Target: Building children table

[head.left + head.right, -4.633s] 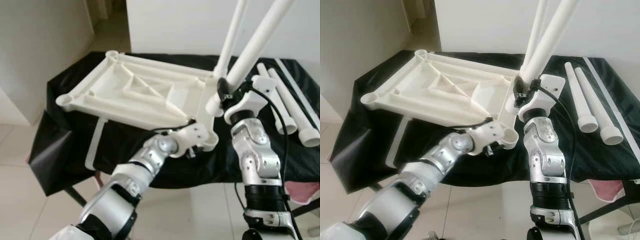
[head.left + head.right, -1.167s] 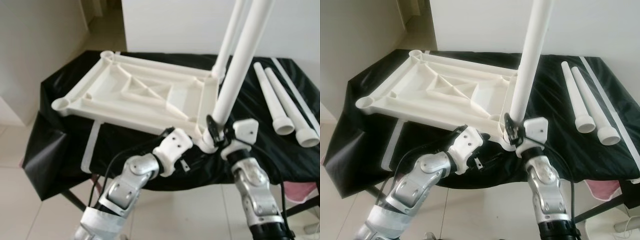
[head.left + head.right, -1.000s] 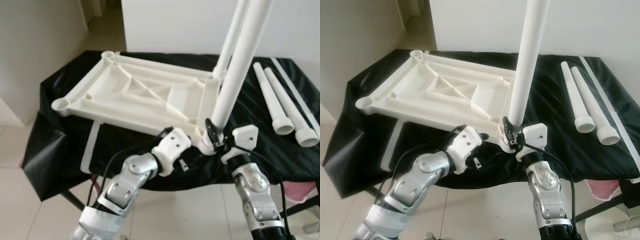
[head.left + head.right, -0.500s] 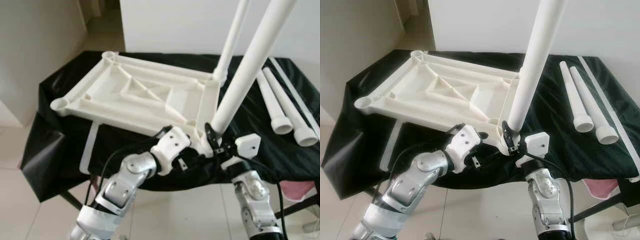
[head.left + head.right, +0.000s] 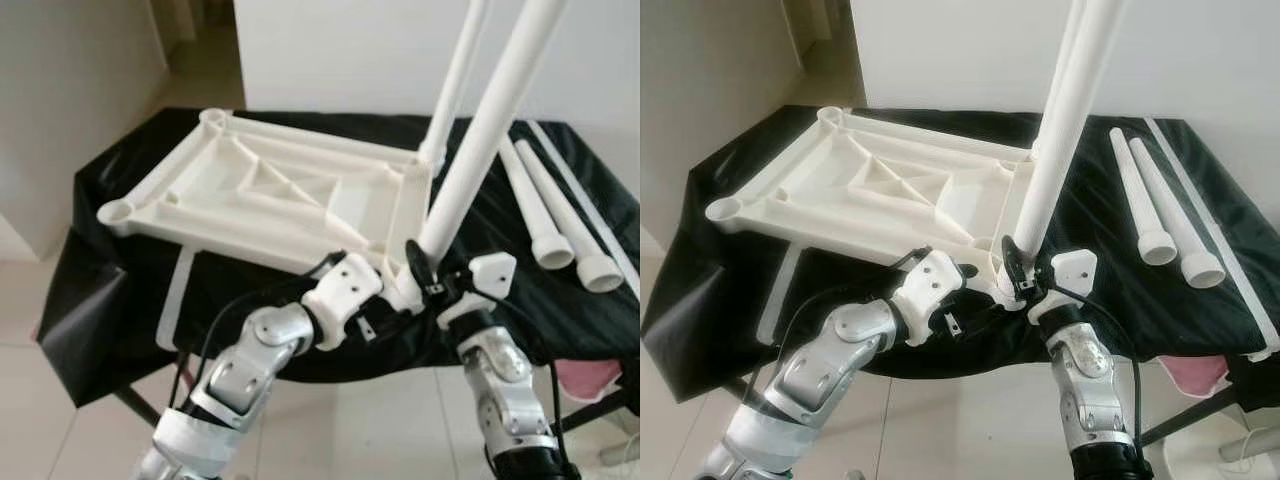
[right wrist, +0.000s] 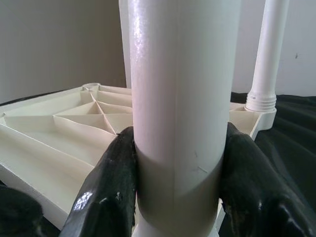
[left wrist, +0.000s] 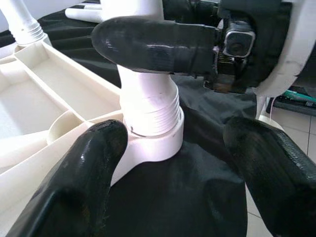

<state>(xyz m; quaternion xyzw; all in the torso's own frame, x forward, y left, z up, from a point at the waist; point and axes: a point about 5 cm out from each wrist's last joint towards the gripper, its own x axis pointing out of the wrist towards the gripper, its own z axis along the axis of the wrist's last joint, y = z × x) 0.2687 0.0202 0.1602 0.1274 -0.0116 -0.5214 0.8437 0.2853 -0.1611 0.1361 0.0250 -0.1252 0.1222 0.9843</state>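
Gripping one upright leg [image 5: 1065, 130] in right gripper [image 5: 1018, 268] jaws, left gripper [image 5: 975, 290] jaws spread at corner socket [image 7: 153, 143], one tabletop [image 5: 860, 190], two mounted legs, two loose legs [image 5: 1155, 200] on desk [image 5: 1140, 300]

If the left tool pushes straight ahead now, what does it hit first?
Probably the corner socket of the tabletop, with the leg threaded into it dead ahead between the open fingers; the right tool grips that leg just above.

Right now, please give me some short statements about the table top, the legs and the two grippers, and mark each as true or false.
1. The white table top lies upside down on the black cloth. True.
2. The right gripper is shut on a leg. True.
3. Four loose legs lie on the cloth. False: two loose legs lie there.
4. The left gripper is shut on the leg. False: it is open, on either side of the corner socket.
5. A second leg stands in the far corner. True.
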